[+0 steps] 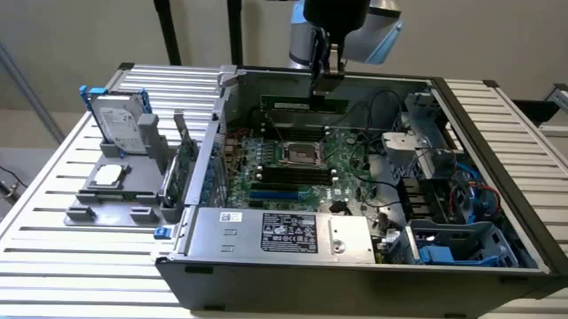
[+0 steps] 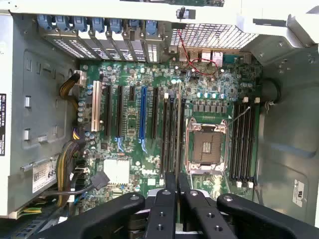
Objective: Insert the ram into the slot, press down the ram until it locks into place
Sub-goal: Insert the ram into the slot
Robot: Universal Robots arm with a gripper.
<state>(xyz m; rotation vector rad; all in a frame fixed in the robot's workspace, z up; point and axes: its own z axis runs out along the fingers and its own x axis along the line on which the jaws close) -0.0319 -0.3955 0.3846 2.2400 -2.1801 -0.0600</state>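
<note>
Exterior view: closed gripper (image 1: 325,92) fingers hold the ram (image 1: 289,104), covering part of it.

silver arm (image 1: 306,41), light blue joint cap (image 1: 387,38), black pincer (image 2: 177,180), bolted linkage bars (image 2: 112,215)

**Open tower on the slatted bench**

The computer case (image 1: 355,282) lies on its side on the slatted table (image 1: 80,272), its green motherboard (image 1: 342,143) in plain sight. Dead centre sits the processor socket (image 1: 299,154). Towards the camera is the silver power supply (image 1: 284,229) with its black label. On the exterior view's left, a hard drive (image 1: 120,123) stands upright in a grey stand (image 1: 111,196). At the right, there's a blue drive cage (image 1: 453,249).
</note>
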